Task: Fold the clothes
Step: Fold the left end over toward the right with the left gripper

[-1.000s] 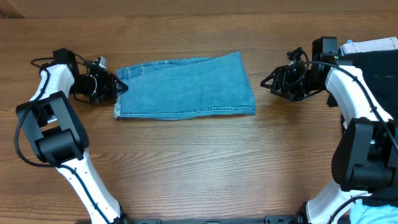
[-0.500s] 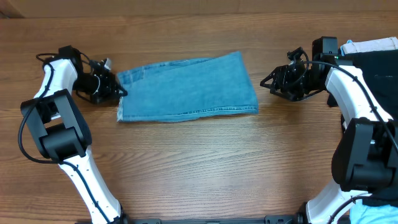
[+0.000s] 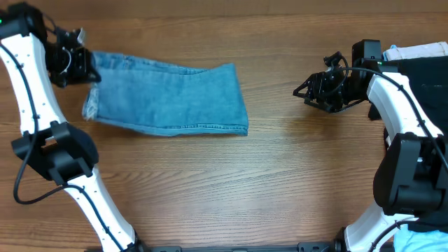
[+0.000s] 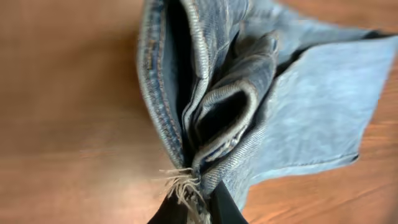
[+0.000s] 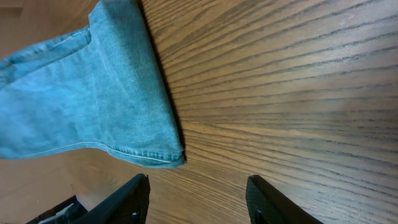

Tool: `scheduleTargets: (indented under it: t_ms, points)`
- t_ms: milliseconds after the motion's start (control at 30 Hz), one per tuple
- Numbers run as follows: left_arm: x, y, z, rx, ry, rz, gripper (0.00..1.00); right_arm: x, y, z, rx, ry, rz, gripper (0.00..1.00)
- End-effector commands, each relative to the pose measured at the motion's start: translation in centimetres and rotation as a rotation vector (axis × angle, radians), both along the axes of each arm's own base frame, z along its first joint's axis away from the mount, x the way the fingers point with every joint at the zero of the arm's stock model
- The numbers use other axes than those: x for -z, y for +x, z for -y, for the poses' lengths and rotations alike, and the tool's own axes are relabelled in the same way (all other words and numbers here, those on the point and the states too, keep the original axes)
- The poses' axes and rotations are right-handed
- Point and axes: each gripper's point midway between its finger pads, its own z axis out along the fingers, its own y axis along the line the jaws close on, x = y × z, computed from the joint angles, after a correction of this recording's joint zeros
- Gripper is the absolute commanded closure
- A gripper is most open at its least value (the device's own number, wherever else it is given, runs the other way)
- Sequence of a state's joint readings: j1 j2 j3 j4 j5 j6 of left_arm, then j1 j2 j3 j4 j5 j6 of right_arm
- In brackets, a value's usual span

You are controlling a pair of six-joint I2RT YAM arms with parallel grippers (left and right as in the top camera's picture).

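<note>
Toward the far-left corner of the tabletop (image 3: 245, 189), the left gripper (image 3: 75, 61) has its fingers (image 4: 225, 210) closed on the jeans (image 3: 168, 98), pinching one end corner right at the frayed hem (image 4: 180, 185). Left wrist view: several denim layers bunch at the pinch and gape open just above it. Stitched seam edge on the left, loose white threads at the fingertips. Whether the held end is off the wood or resting on it, cannot tell from overhead. The wood behind is blurred in the wrist view.

Jeans are folded into one long light-blue band, lying along the far edge from the far-left corner to about mid-tabletop. Band slants a little: left end nearer the far edge, right end further in. Fray shows on the left short edge, and a stitched seam runs along the near long edge. Right end is a clean fold, flat on the wood.

Over by the right edge, far side, the right gripper (image 3: 302, 91) points left at the jeans, well apart from them. Its fingers (image 5: 132, 198) are about half open with only bare wood between them. Right wrist view shows the fold end of the jeans (image 5: 93, 106) ahead of the fingers, not touching.

Far-right corner: heap of dark cloth (image 3: 427, 70) with white cloth (image 3: 420, 50) at its far side, partly behind the right arm (image 3: 395, 105). Loose pile or in something, cannot tell.
</note>
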State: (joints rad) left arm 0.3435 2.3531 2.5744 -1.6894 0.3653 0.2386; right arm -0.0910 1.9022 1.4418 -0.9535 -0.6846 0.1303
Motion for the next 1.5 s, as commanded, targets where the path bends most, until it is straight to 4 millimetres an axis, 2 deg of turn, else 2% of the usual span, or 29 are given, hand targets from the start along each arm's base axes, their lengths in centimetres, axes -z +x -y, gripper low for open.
scheduleTargets:
  t_ms: [0,100,200,300,400,433,500,700,867,967,1000,1033,1067,1133,1167,1267,1333,1367,1433,1467]
  points:
    - [-8.6,0.8,4.0,0.054,0.067,0.233,0.96,-2.1,0.7,-0.1,-0.003,0.017,0.056,0.46]
    - [-12.0,0.4,7.3,0.108,0.132,0.319,0.96,-2.4,0.8,-0.5,-0.010,0.045,0.063,0.46]
    - [-12.0,0.3,11.4,0.159,0.187,0.308,0.96,-2.4,0.9,-0.5,-0.010,0.043,0.068,0.46]
    - [-9.8,1.0,16.8,0.218,0.279,0.268,0.96,-2.4,0.8,-0.6,-0.011,0.049,0.063,0.44]
    - [-7.8,2.1,20.6,0.214,0.333,0.262,0.96,-2.4,0.5,-0.6,-0.011,0.053,0.052,0.44]
    - [-6.7,2.4,22.5,0.217,0.334,0.255,0.96,-2.4,0.5,-0.6,-0.012,0.052,0.052,0.44]
    - [-5.2,2.7,24.7,0.220,0.332,0.241,0.96,-2.4,0.6,-0.6,-0.012,0.052,0.053,0.44]
    - [0.6,3.7,27.7,0.146,0.389,0.162,0.96,-2.4,0.4,-0.6,-0.012,0.053,0.045,0.44]
    - [4.0,4.1,29.9,0.156,0.347,0.114,0.96,-2.4,0.4,-0.6,-0.012,0.052,0.045,0.44]
    - [6.1,3.9,32.4,0.198,0.270,0.084,0.96,-2.3,0.3,-0.6,-0.012,0.053,0.042,0.44]
    - [6.5,4.0,32.9,0.205,0.257,0.086,0.92,-2.3,0.3,-0.6,-0.014,0.052,0.043,0.44]
    - [6.6,4.2,33.4,0.209,0.247,0.096,0.79,-2.3,0.3,-0.6,-0.014,0.052,0.042,0.44]
    - [6.6,4.4,33.5,0.209,0.246,0.102,0.53,-2.3,0.3,-0.6,-0.014,0.052,0.040,0.44]
    - [5.5,5.0,33.4,0.199,0.232,0.140,0.40,-2.3,0.2,-0.6,-0.014,0.052,0.039,0.44]
    - [4.6,5.4,33.1,0.188,0.225,0.161,0.37,-2.3,0.2,-0.6,-0.014,0.052,0.039,0.44]
    - [0.0,6.4,30.6,0.130,0.202,0.242,0.25,-2.4,0.4,-0.6,-0.037,0.044,0.070,0.37]
    - [-3.0,6.5,27.6,0.097,0.190,0.279,0.24,-2.6,0.7,-0.8,-0.064,0.049,0.106,0.33]
    - [-3.7,6.3,26.3,0.087,0.178,0.270,0.28,-3.4,0.6,-1.6,-0.116,0.097,0.155,0.33]
    - [-3.5,5.3,24.3,0.108,0.147,0.210,0.55,-6.0,0.5,-4.0,-0.208,0.261,0.253,0.34]
    - [-2.8,5.0,23.6,0.111,0.146,0.175,0.74,-7.2,0.4,-5.0,-0.235,0.326,0.286,0.37]
